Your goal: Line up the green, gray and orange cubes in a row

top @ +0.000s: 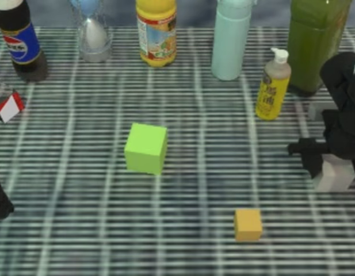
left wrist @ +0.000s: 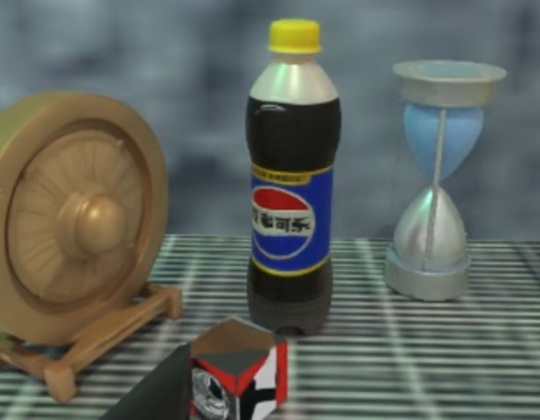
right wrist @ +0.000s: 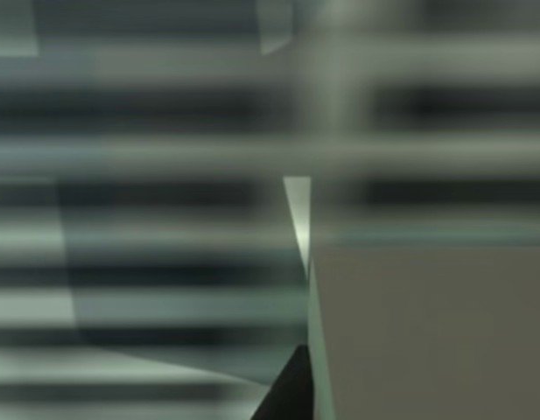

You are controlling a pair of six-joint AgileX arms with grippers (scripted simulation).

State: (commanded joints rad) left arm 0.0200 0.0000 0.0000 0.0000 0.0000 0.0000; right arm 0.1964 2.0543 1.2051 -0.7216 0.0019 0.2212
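The lime-green cube sits left of the table's middle. The small yellow-orange cube lies nearer the front, right of centre. The pale gray cube is at the right edge, and its flat gray face fills much of the right wrist view. My right gripper stands directly over and around the gray cube, with black parts on both sides of it. My left arm is parked at the left edge, far from all three cubes.
Along the back stand a cola bottle, an hourglass, a juice bottle, a pale teal bottle and a tall dark-green bottle. A yellow pump bottle stands right of centre, a red-and-white box at left.
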